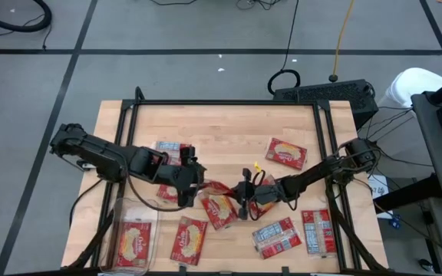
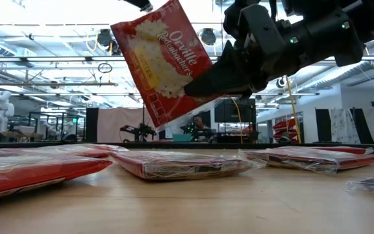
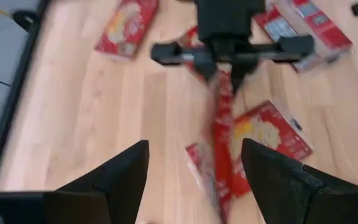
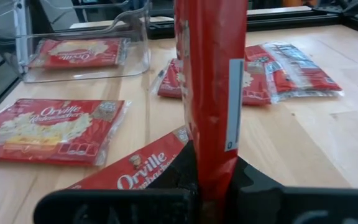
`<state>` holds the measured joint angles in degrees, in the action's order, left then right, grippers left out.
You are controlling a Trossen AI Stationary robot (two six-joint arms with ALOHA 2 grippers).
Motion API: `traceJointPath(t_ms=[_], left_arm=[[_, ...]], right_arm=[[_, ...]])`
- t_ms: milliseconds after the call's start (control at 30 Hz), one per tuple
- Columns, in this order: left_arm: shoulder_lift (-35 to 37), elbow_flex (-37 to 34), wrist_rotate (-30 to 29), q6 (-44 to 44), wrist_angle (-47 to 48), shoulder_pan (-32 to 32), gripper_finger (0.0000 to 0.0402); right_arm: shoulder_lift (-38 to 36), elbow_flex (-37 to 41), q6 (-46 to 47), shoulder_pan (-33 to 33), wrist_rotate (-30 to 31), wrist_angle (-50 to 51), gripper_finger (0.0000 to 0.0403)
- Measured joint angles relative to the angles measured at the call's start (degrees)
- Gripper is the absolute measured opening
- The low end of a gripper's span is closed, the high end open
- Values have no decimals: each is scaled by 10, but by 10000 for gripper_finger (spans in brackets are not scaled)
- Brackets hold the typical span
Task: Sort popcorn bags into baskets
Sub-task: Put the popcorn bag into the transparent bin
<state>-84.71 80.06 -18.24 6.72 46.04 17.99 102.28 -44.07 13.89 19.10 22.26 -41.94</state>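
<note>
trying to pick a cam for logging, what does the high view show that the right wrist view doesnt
Only the high view: both arms, the open left gripper close by the raised bag, and the packets by the right table edge.
Both, but closer in the right wrist view: the right gripper shut on the bag's lower edge.
Both: the held popcorn bag, the clear bin with one packet in it.

The high view looks straight down on the whole bench (image 1: 221, 123). The low view sits at bench-top height, facing level across it into the room. Each wrist view looks forward from its own arm, close above the bench. All four views share the raised popcorn bag (image 2: 164, 62) over the bench's middle.
</note>
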Motion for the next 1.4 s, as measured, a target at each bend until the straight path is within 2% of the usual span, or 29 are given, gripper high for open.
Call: traceJointPath(t_ms=[233,367,467,667,733,967,1100,1233,1400], left_arm=[[-46,-9,34,-12,-37,-17,265],[-62,-9,81,-34,-47,-21,241],[-67,-8,93,-44,-55,-22,190],[-63,-9,107,-44,-47,-27,54],[-60,-9,108,-35,-33,-27,21],[-23,-9,135,5,34,-11,37],[24,-8,142,43,83,10,20],[78,-8,153,89,112,37,18],[136,-7,208,155,156,73,21]], right_arm=[[0,0,0,0,0,1,8],[0,0,0,0,1,1,9],[0,0,0,0,2,0,9],[0,0,-1,0,3,-2,10],[0,0,-10,0,3,-2,20],[-37,0,-33,5,8,5,100],[-61,7,-51,11,33,24,138],[-77,20,-60,13,35,25,155],[-80,35,-54,16,33,29,157]])
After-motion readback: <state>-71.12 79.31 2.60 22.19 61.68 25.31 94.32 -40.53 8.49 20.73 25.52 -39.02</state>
